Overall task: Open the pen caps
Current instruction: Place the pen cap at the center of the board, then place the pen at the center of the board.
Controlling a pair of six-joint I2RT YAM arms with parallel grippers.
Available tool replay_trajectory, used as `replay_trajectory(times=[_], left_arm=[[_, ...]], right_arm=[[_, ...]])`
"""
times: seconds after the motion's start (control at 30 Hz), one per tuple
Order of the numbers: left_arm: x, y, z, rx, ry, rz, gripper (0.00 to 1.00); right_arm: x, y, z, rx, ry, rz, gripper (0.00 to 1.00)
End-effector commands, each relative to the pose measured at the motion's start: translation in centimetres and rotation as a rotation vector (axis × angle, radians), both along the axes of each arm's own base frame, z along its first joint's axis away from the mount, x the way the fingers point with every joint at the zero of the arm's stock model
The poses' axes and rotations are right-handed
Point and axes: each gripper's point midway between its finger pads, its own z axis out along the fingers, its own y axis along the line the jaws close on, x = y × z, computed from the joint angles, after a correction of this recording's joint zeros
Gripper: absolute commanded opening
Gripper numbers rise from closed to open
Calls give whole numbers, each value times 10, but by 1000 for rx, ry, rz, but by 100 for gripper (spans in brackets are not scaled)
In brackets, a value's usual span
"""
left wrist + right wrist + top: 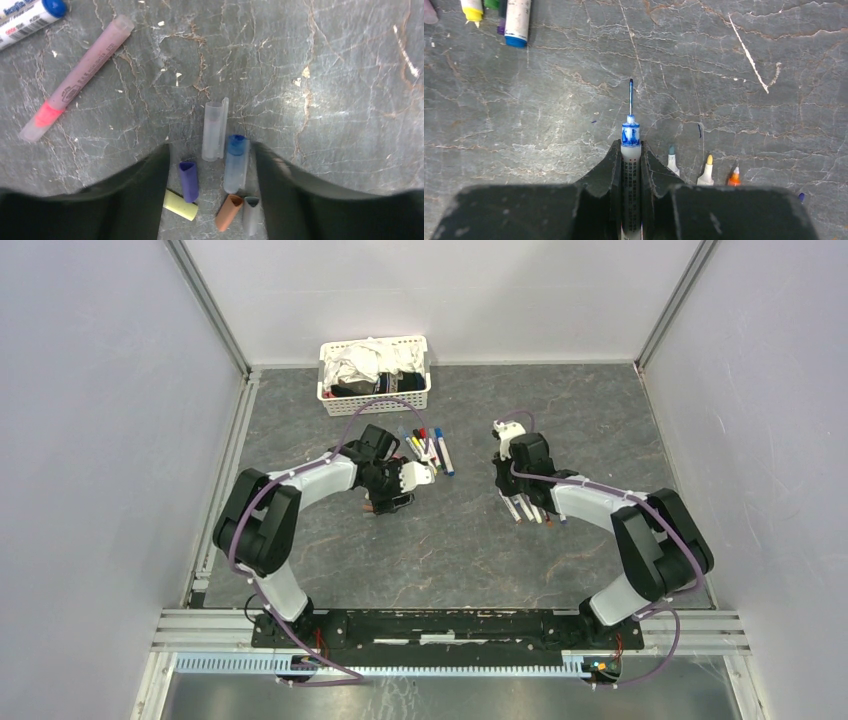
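Note:
My left gripper is open and empty, low over the table. Several loose pen caps lie between its fingers: a clear one, a clear one with a blue end, and purple, yellow, orange and grey ones. My right gripper is shut on an uncapped blue pen whose thin tip points away. Four uncapped pens lie beside it: grey-blue, yellow, orange and purple. In the top view the left gripper and the right gripper are apart.
A cluster of capped pens lies between the arms, toward the back. A pink marker and a blue-ended pen lie left of the caps. A white slotted basket of cloths stands at the back. Metal rails line the left wall.

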Motion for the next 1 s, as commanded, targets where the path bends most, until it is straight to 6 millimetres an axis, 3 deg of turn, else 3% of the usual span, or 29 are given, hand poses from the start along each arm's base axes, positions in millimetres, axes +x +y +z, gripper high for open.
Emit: replay_trajectory(times=[0.0,0.03,0.07,0.23,0.43,0.77,0.97], left_arm=[[9,-10,36,-86,-37,99,80],[10,-13,47,-108,-42,107,96],[10,-16,58,-126,-42,116,99],[16,-21,126,-215,-92,201,100],[16,-10,202,-261,-188,272,100],[0,15,237,-268,-212,382,100],[-6,22,250,-276,-248,399,100]], right_arm=[[14,0,2,5,-70,13,0],[16,-1,1,4,-75,11,0],[17,-2,1,4,-76,10,0],[22,-2,-1,7,-87,8,0],[17,-7,-14,-14,-85,3,0],[5,-15,-30,-17,-63,-25,7],[2,-15,-16,22,-84,-52,25]])
